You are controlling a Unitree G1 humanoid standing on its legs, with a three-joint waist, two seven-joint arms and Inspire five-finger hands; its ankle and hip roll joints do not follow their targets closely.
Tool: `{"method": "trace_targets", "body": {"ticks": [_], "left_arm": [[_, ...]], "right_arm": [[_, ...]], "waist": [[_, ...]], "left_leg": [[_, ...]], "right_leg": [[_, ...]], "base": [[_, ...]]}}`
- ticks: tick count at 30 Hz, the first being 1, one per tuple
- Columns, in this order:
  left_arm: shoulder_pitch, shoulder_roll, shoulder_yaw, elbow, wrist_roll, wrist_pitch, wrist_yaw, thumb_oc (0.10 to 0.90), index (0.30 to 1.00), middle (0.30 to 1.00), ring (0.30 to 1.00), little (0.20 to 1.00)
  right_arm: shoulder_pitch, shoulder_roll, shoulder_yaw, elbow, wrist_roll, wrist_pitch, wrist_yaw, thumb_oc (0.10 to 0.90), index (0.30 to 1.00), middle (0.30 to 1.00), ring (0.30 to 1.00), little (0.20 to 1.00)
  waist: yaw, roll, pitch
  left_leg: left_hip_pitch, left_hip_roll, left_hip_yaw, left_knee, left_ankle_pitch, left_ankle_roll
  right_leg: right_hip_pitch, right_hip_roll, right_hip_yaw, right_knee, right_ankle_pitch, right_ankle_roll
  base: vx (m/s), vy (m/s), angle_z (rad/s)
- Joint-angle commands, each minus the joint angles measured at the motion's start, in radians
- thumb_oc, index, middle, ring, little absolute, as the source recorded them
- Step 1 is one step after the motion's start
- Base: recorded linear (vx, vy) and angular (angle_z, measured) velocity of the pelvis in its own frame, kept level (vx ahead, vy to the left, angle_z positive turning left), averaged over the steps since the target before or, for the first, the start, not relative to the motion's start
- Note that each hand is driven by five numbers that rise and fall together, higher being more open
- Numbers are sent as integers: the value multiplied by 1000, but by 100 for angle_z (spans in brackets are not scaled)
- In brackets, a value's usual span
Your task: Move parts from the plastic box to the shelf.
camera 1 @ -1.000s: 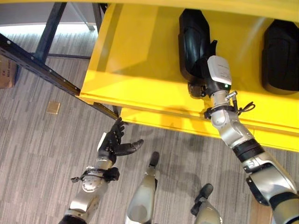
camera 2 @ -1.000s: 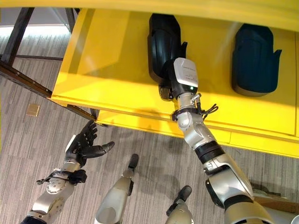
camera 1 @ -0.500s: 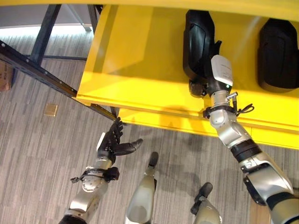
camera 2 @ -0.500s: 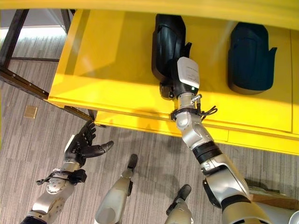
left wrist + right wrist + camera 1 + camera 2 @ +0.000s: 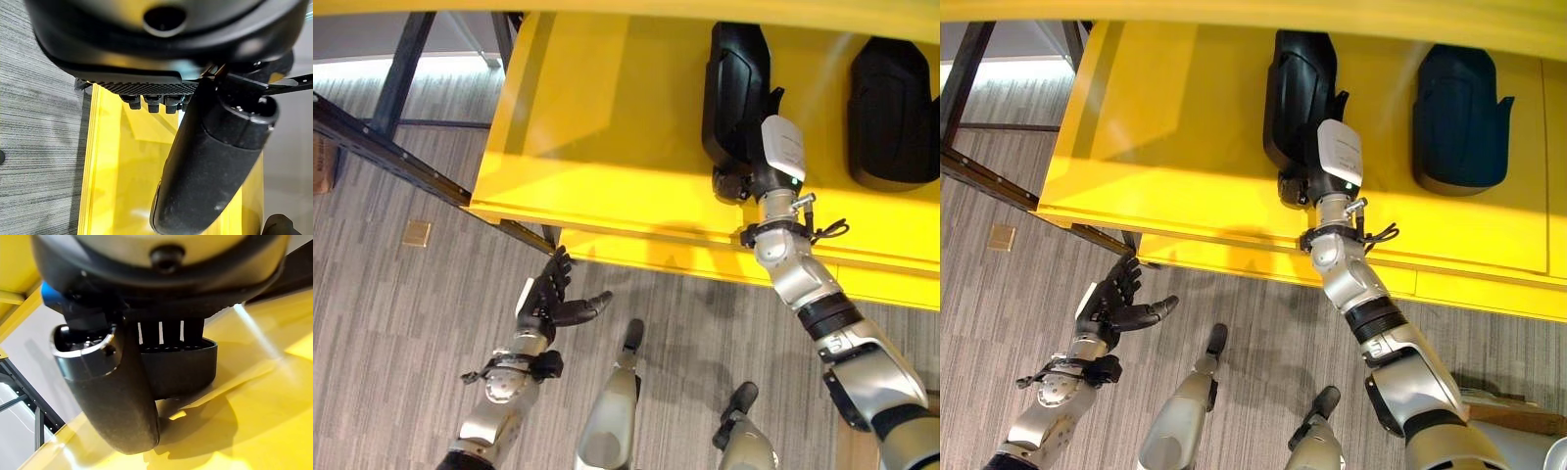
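Observation:
Two black moulded parts lie on the yellow shelf [image 5: 607, 127]. My right hand [image 5: 781, 149] reaches over the shelf's front edge to the left part [image 5: 734, 78]. In the right wrist view its fingers bend over that part's rim, and the thumb [image 5: 117, 396] grips against it above the shelf [image 5: 254, 421]. The second part [image 5: 891, 113] rests further right, untouched. My left hand [image 5: 548, 299] hangs open and empty low over the carpet, below the shelf's front edge.
A dark metal frame rail [image 5: 391, 147] runs diagonally at the left, meeting the shelf's near corner. A small tan square [image 5: 416, 232] lies on the grey carpet. A cardboard box [image 5: 321, 162] shows at the left edge.
The camera has shifted a little. My right hand has slid the left part slightly deeper onto the shelf and closer to the second part. The left hand has stayed put.

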Motion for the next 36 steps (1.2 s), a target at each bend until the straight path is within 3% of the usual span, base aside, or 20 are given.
{"method": "trace_targets", "body": {"ticks": [1, 16, 29, 36], "left_arm": [[-8, -3, 25, -89, 8, -109, 10, 900, 1000, 1000, 1000, 1000], [-7, -4, 56, -85, 19, -103, 16, 900, 1000, 1000, 1000, 1000], [9, -22, 95, -93, 37, -88, 37, 900, 1000, 1000, 1000, 1000], [12, -30, 104, -97, 50, -85, 49, 900, 1000, 1000, 1000, 1000]], "right_arm": [[-44, -37, -18, -15, 9, -22, -38, 900, 1000, 1000, 1000, 1000], [-40, -110, 17, -262, -81, -55, 41, 900, 1000, 1000, 1000, 1000], [-8, -152, -20, -545, -146, -99, 75, 900, 1000, 1000, 1000, 1000], [26, -150, -41, -604, -137, -117, 73, 900, 1000, 1000, 1000, 1000]], "waist": [[4, -11, -16], [-5, -39, -21], [-18, -66, -35], [-28, -77, -40]], "left_leg": [[45, 27, 44, -44, -21, 32], [51, 29, 50, -54, -17, 33], [54, 35, 55, -48, -24, 34], [57, 42, 58, -41, -30, 32]], "right_leg": [[-31, -21, 29, 76, 36, -22], [-35, -20, 40, 74, 40, -21], [-36, -15, 45, 77, 39, -23], [-34, -10, 54, 81, 36, -24]], "base": [[0, 0, 0], [0, -1, -1], [0, 0, 0], [0, 0, 0]]}}
